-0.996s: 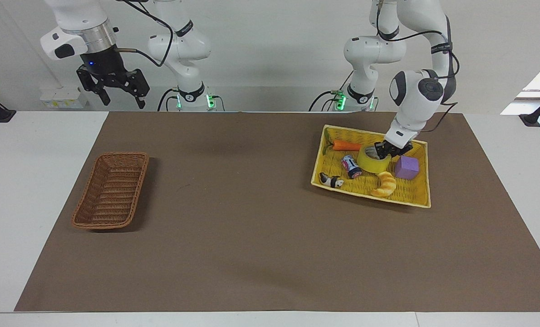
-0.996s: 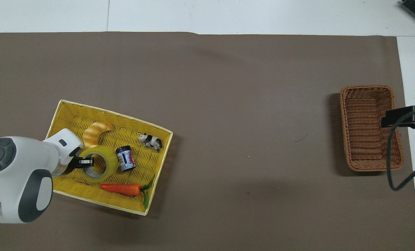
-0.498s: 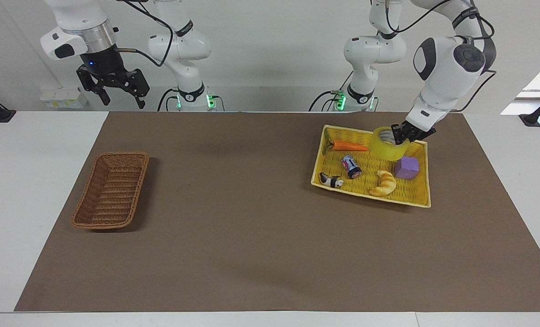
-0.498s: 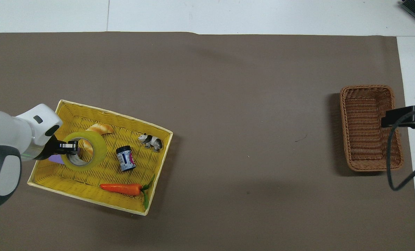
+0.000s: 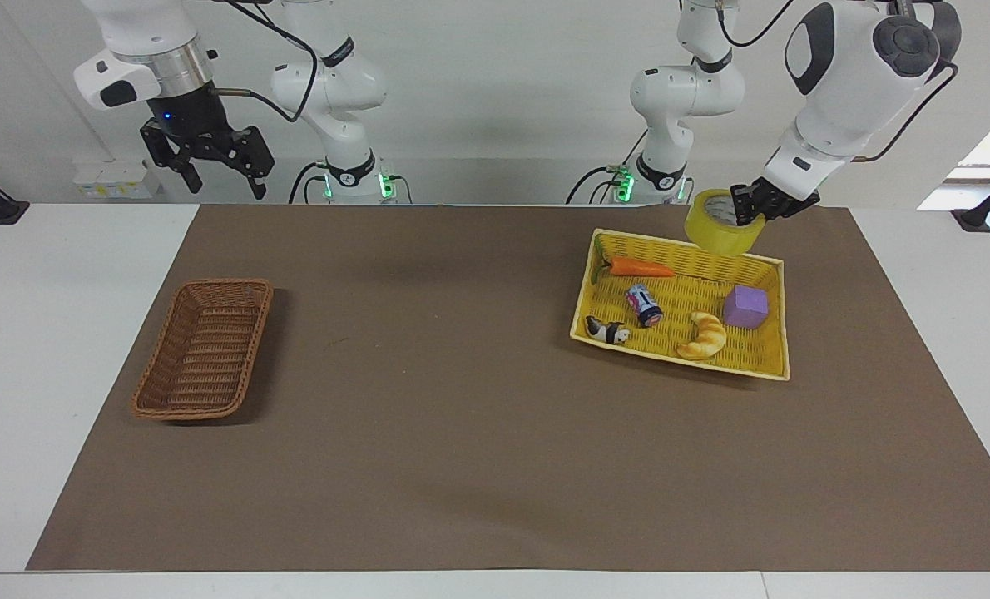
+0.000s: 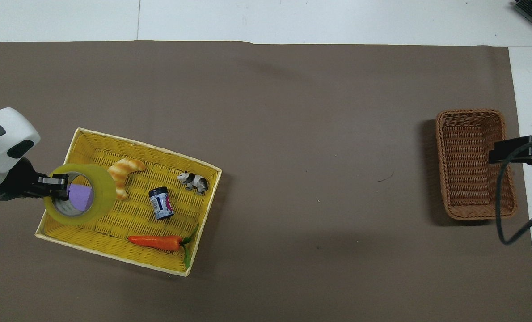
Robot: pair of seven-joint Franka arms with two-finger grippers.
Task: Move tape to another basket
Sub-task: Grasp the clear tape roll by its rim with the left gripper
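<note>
Lifted since a second ago, the tape (image 5: pixel 722 223) now hangs in my left hand (image 5: pixel 749 213), clamped on its wall, over the yellow tray (image 5: pixel 685 359). From above, the roll rings the purple cube (image 6: pixel 80 197). My right hand (image 5: pixel 212 165) waits, fingers spread, over the desk near the basket (image 5: pixel 204 349).

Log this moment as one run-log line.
left pincer: holds tape roll over yellow tray | right pincer: waiting, open | wicker basket: no tape
</note>
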